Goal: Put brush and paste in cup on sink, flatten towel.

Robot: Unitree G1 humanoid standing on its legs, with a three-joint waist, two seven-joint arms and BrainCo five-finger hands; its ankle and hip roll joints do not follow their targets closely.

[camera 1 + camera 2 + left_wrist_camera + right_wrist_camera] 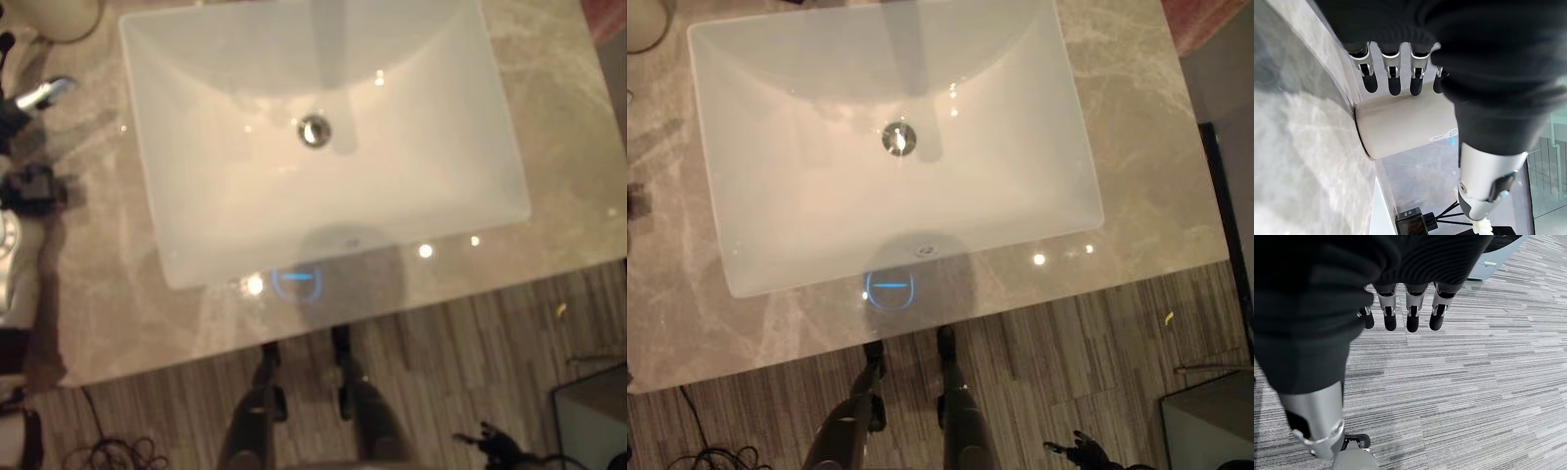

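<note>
A beige cup (59, 15) stands on the marble counter (88, 313) at the far left corner, beside the white sink (196, 264). My left hand (39, 95) reaches along the counter's left edge toward it. In the left wrist view its fingers (1394, 73) are straight, their dark tips right at the side of the cup (1405, 125), and the thumb (1484, 196) is held apart from it. This hand is open and holds nothing. My right hand (1410, 313) hangs low over the striped carpet, fingers relaxed and empty.
The sink basin has a metal drain (313, 130) at its middle. The counter's front edge runs across the lower part of the eye views, with carpet below it. A grey box (593, 421) stands on the floor at the lower right.
</note>
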